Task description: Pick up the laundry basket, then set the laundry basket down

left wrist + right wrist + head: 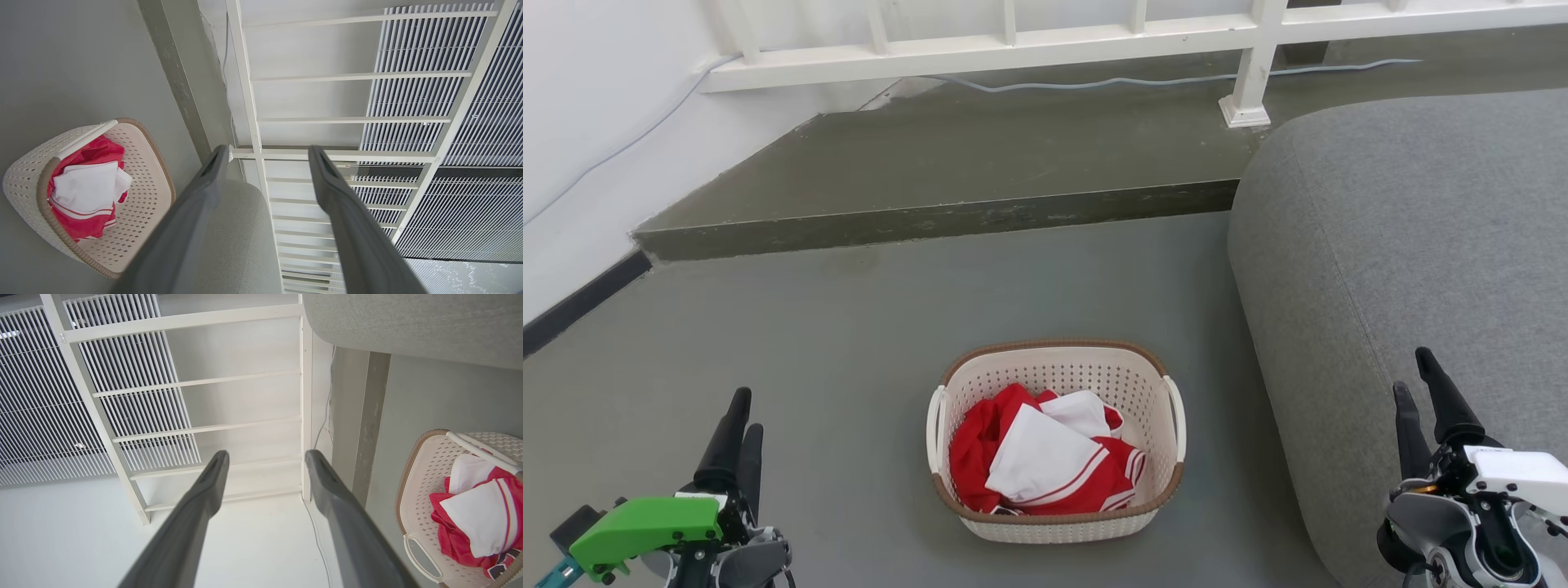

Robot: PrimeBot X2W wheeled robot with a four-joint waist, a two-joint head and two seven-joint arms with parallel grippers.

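The laundry basket (1062, 377) stands upright on the grey floor (849, 343), just beside the near left edge of the grey upholstered seat (1405, 245), apart from it by a narrow strip of floor. It holds a loose heap of red-and-white clothing (1045, 457) that stays below the brown rim.

The left tool (747, 411) hovers on the far side of the basket from the seat, well apart from both. The left wrist view shows its fingers spread with nothing between them. The right tool (1410, 369) hangs over the seat's near edge, likewise spread and empty.

The basket looks light: thin perforated plastic with a small, soft load. The walls probably flex if squeezed, and the smooth plastic may slip. The best holds seem to be the two white side handles (934, 425), one facing the seat and one facing away. One tool on each handle should keep the lift level.
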